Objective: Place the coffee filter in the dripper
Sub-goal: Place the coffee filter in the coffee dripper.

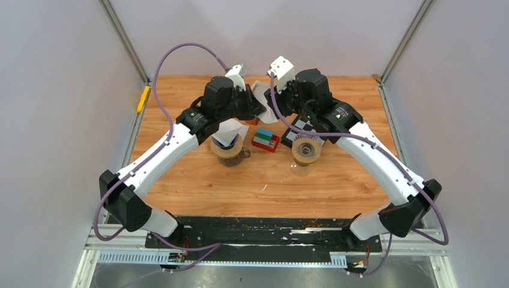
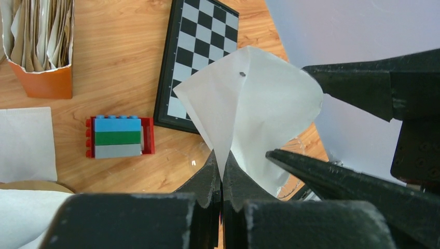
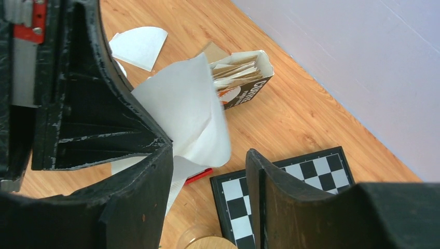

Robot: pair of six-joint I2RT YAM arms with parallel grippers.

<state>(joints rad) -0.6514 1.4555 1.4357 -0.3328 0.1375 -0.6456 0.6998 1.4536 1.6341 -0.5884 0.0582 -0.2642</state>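
Note:
My left gripper (image 1: 258, 108) is shut on the edge of a white paper coffee filter (image 1: 262, 95), held above the table's far middle. In the left wrist view the fingertips (image 2: 222, 162) pinch the filter (image 2: 254, 104), which fans open above them. My right gripper (image 1: 277, 99) is open right beside the filter. In the right wrist view (image 3: 207, 161) the filter (image 3: 192, 114) hangs by its left finger, not clamped. A dripper on a glass jug (image 1: 229, 150) stands below the left arm with another white filter (image 1: 227, 133) in it.
A round ribbed vessel on a glass (image 1: 307, 149) stands under the right arm. A lego block (image 1: 265, 139), a checkerboard (image 2: 200, 57) and an orange box of filters (image 2: 41, 46) lie nearby. A loose flat filter (image 3: 139, 45) lies on the wood.

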